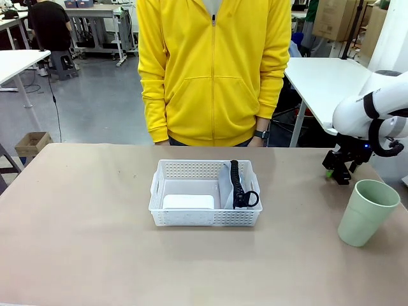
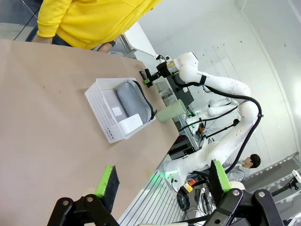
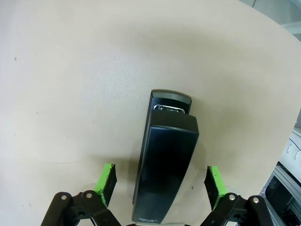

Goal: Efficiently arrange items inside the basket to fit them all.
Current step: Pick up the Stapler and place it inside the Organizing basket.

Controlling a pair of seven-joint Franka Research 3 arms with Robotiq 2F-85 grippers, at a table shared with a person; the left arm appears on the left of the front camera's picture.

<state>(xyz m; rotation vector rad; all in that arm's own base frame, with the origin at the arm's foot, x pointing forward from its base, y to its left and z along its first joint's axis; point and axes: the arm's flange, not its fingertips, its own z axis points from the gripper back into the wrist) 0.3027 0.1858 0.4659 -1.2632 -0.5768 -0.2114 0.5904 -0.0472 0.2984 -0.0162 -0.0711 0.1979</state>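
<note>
Black stapler (image 3: 164, 160) lies ungripped within the span of the wide-open right end effector (image 3: 161, 175), its near end cut off; left end effector (image 2: 162, 178) gapes empty.

Beige tabletop (image 1: 76, 255) across the foreground. Beyond it, a grey floor (image 1: 95, 108) with a small open cardboard box (image 1: 32, 143), a left white table (image 1: 16, 60), a right white table (image 1: 319, 80), and a grey stool (image 1: 62, 62) farther back.

I see the tan table (image 1: 76, 242) carrying the white basket (image 1: 205, 218) at its middle, the pale green cup (image 1: 368, 211) near its right edge, and the black stapler (image 3: 165, 160) lying flat on it.
</note>
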